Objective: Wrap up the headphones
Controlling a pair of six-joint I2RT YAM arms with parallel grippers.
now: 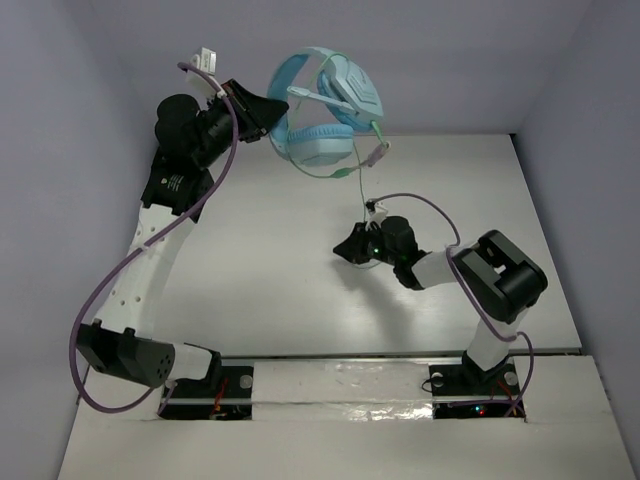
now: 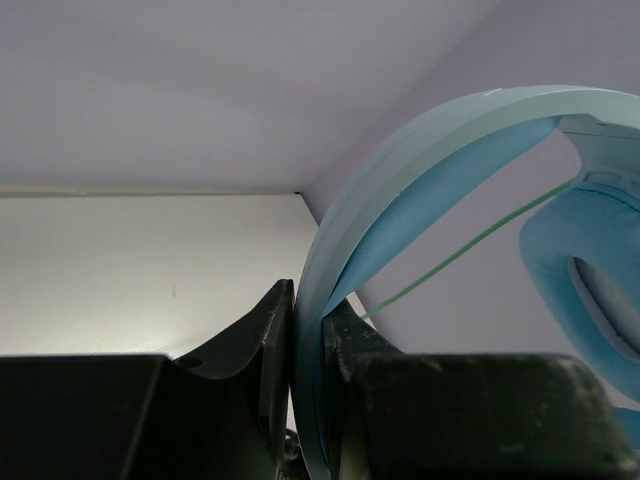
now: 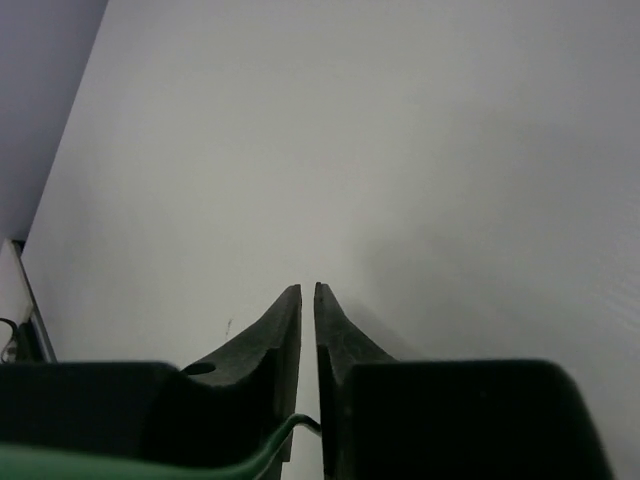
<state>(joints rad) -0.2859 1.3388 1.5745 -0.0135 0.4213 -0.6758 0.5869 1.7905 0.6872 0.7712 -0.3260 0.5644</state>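
White table, left gripper clamped on headphones headband, right gripper nearly closed, green cable between its finger bases

Counter: white, matte, level, with pale walls at the rear and both sides. 2 items rest on it at the near edge: left arm base and right arm base.
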